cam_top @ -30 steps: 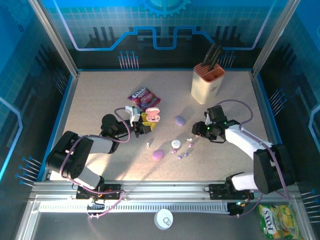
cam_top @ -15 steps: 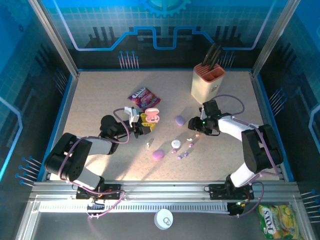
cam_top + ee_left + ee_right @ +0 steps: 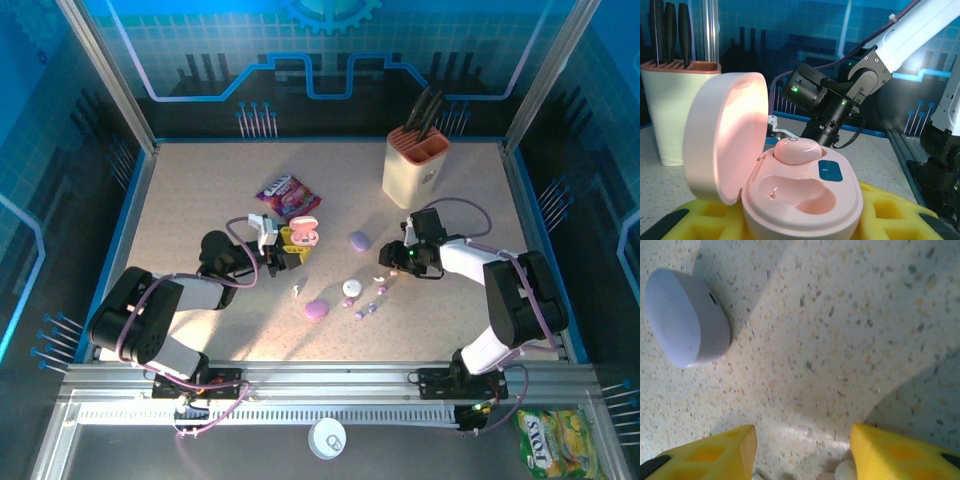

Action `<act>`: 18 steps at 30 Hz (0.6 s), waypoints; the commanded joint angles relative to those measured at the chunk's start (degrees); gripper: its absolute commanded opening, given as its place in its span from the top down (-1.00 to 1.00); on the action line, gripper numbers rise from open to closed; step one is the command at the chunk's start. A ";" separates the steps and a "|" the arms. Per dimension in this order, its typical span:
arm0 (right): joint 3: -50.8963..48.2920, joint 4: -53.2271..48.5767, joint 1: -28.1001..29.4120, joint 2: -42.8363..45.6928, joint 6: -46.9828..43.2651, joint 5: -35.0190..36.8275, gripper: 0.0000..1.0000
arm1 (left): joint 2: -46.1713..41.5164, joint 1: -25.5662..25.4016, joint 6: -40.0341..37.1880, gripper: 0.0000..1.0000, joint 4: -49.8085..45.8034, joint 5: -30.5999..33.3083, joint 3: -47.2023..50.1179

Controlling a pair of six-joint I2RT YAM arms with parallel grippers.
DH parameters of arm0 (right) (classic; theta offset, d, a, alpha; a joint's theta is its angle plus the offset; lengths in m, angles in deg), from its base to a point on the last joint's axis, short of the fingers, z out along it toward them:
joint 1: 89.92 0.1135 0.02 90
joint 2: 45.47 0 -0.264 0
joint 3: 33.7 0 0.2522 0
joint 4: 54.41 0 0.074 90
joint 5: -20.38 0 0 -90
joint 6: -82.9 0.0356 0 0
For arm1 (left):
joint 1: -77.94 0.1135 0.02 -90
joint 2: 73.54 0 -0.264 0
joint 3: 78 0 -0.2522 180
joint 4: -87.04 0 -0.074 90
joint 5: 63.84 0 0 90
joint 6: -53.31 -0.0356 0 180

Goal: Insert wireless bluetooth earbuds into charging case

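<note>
I have the left gripper [image 3: 289,244] closed on the base of the pink case [image 3: 800,205], with its yellow pads [image 3: 900,210] pressed to either side. The lid [image 3: 722,135] stands open to the left. One pink earbud [image 3: 796,149] sits in the far socket, and the near socket [image 3: 790,192] is unfilled.

From above, a sweet packet [image 3: 287,194] lies on the table [image 3: 190,190] just behind that case. Nearer me, the loose earbuds [image 3: 365,311] are scattered between the two arms, among a purple case [image 3: 316,308] and a round white case [image 3: 351,287].

Further right, a lilac case [image 3: 686,317] rests shut on the table. The right gripper [image 3: 805,455] hangs low beside it, its fingers well apart over bare tabletop and holding nothing. A small white piece [image 3: 844,471] lies by its right pad, cut off at the frame edge. A knife block [image 3: 414,170] stands behind.
</note>
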 commanded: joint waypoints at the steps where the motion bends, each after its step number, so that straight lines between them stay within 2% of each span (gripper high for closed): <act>1: -2.50 -2.90 -0.38 1.69 -1.37 -2.93 -0.04 | -1.39 -0.39 0.53 0.29 1.85 0.12 0.62; 12: -4.63 -4.57 0.41 5.79 0.35 -1.65 -0.04 | -0.83 -0.35 0.44 0.29 1.87 0.27 0.32; 15: -2.75 -7.87 1.43 6.85 -1.27 3.96 -0.05 | -0.61 -0.32 0.03 0.29 1.88 0.51 0.43; 18: 1.12 -14.10 4.74 7.52 -4.11 13.42 -0.07 | -0.15 0.23 -1.10 0.28 1.94 0.79 0.74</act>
